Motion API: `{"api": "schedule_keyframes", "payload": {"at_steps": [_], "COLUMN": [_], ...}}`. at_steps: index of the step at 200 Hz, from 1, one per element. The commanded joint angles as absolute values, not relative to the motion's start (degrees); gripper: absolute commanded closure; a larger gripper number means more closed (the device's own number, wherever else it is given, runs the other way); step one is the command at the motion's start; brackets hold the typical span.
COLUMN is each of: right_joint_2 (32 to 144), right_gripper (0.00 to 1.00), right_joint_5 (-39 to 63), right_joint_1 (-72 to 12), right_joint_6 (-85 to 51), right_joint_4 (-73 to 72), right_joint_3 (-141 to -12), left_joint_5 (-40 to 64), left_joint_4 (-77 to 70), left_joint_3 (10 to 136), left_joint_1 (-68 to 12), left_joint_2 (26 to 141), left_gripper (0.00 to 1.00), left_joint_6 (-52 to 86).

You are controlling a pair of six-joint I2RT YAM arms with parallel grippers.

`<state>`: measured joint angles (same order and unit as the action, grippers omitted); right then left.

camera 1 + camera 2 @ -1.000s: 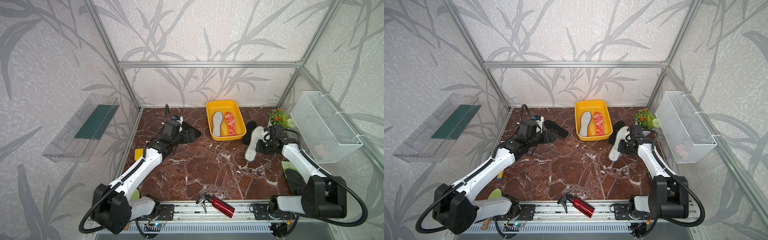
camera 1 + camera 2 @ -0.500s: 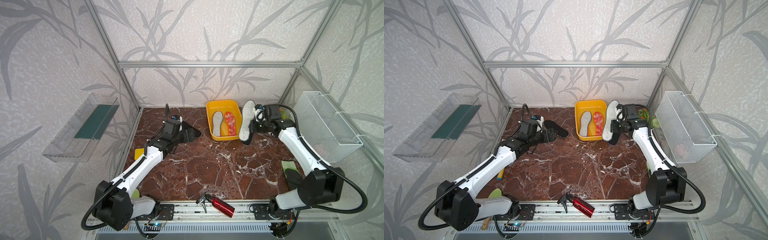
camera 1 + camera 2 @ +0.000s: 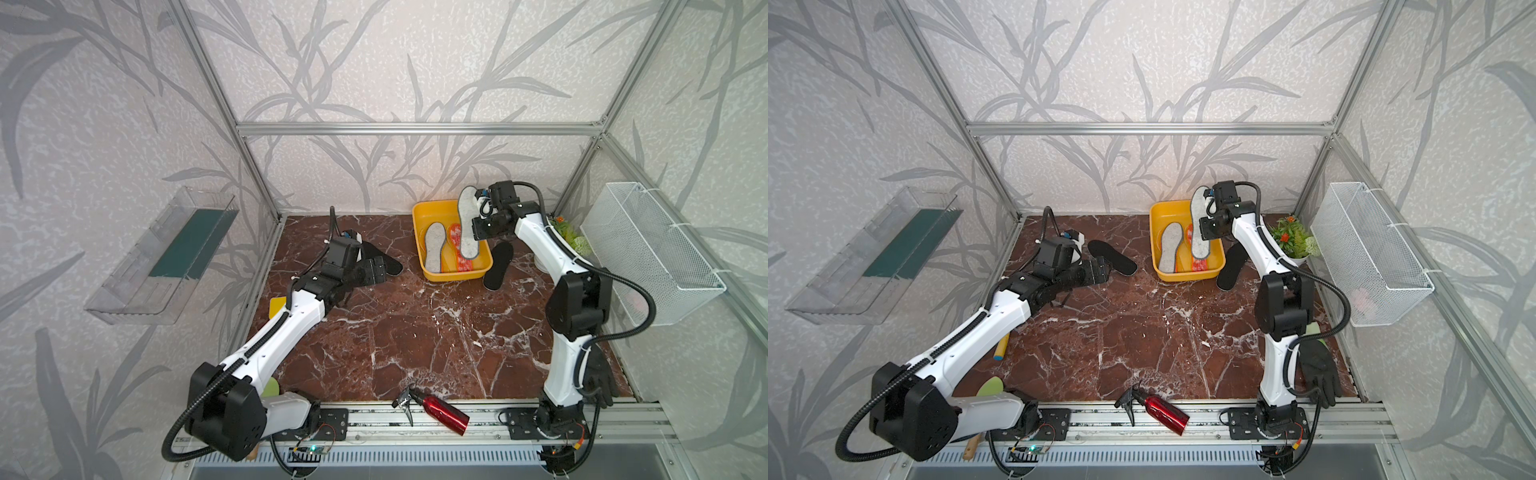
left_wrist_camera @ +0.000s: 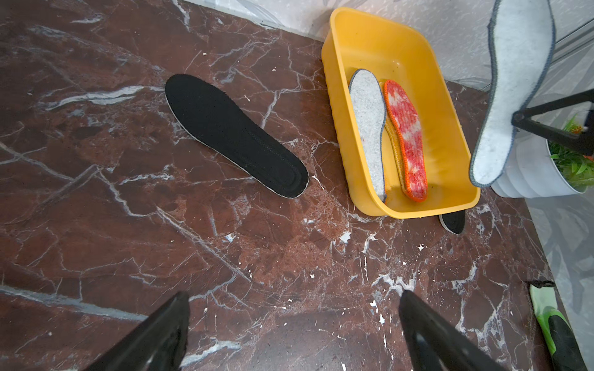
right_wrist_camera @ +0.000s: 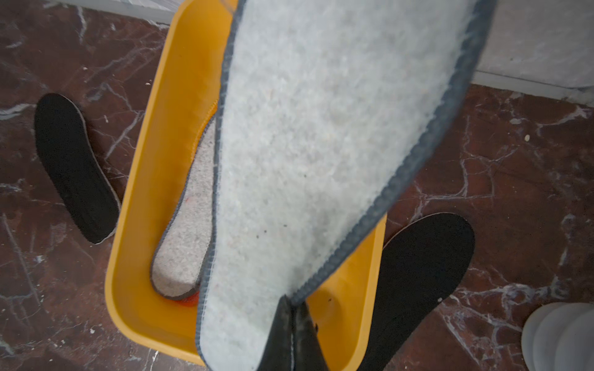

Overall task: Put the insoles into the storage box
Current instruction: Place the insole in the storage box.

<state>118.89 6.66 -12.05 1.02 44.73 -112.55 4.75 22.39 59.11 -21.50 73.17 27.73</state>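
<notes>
1. Right gripper [image 5: 291,308] is pinched tight on the edge of a grey insole [image 3: 467,224], held over the box [image 3: 419,212].
2. That insole hangs steeply, toe up, heel down, its long axis roughly along the box's length.
3. Inside, a second grey insole [image 3: 434,247] and a red insole [image 3: 460,249] lie side by side, lengthwise.
4. Left gripper [image 4: 294,308] is spread wide and empty, just short of a black insole [image 4: 234,135] lying flat.

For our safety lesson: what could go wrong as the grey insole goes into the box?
The right pincer pinches the grey insole by one edge, tilted; released, it might lean on the yellow box rim or tip out. The black insole lies close beside the box; grabbing it could shove it.
</notes>
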Motion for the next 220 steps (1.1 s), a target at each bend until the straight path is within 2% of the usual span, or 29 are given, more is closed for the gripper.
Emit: {"api": "schedule_keyframes", "payload": {"at_steps": [1, 72, 108, 220], "right_joint_2": [122.92, 130.86, 135.78, 143.22], "right_gripper": [1.00, 1.00, 1.00, 1.00], "right_joint_5": [5.51, 2.91, -1.91, -5.45], "right_joint_1": [-12.05, -13.00, -14.55, -15.60], "right_joint_6": [3.67, 2.83, 3.68, 3.94], "right_joint_4": [51.50, 52.85, 58.05, 63.88], "right_joint_3": [-117.81, -122.94, -129.47, -138.98], "left_joint_5": [4.11, 4.57, 4.47, 4.39], "left_joint_4": [23.65, 23.74, 23.77, 24.51], "left_joint_3": [60.60, 60.82, 60.36, 59.94], "left_joint_1": [-21.05, -20.61, -20.23, -19.95], "left_joint_2": [72.89, 73.58, 73.38, 72.05], "left_gripper": [0.01, 0.01, 0.01, 0.01], "left_joint_6": [28.25, 27.62, 27.40, 27.72]}}
